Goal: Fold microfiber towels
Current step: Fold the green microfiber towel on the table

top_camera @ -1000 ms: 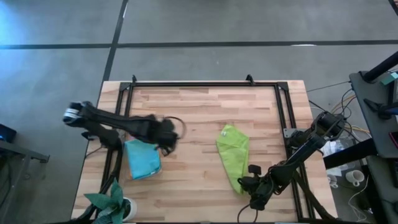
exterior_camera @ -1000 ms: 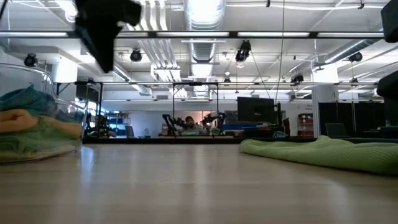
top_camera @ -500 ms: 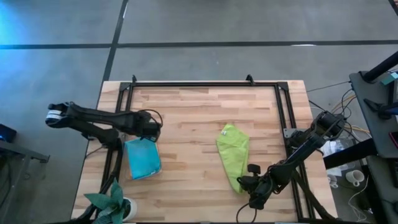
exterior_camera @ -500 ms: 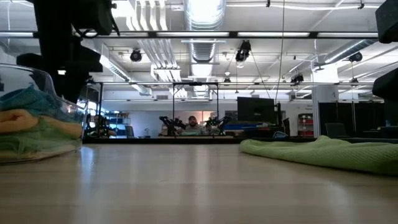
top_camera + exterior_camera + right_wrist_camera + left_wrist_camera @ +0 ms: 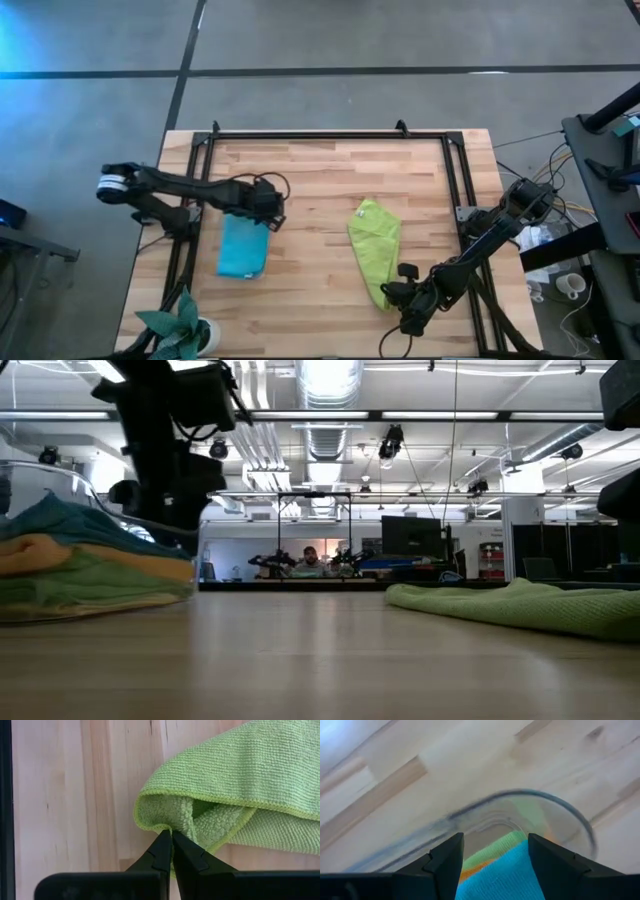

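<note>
A stack of microfiber towels point(image 5: 242, 247), light blue on top with green and orange below point(image 5: 80, 565), lies in a clear tub point(image 5: 560, 810) at the table's left. My left gripper point(image 5: 265, 205) hangs open over the stack's far end, its fingers on either side of the blue towel point(image 5: 505, 875). A lime green towel point(image 5: 375, 245) lies loosely folded on the wood right of centre. My right gripper point(image 5: 395, 293) is shut at that towel's near end. My left gripper stands low at the tub's far end, but its own fingers hide the spot, so I cannot tell whether it touches tub or towels. My right gripper pinches the lime towel's hemmed edge at its folded near end point(image 5: 161, 826) between both fingertips. The fingers slant down from the table's near right. The towel lies slack on the wood.
A potted plant point(image 5: 180, 325) stands at the near left corner. Black frame rails point(image 5: 330, 135) run along the table's far, left and right sides. Bare wood point(image 5: 310, 230) lies between the stack and the lime towel. A person point(image 5: 308, 555) sits far off in the room.
My left gripper has swung back toward the left edge, then come right and down onto the stack's far end, rolling as it went. The tub with the stack has slid toward the table's right and turned, its far end moving most.
</note>
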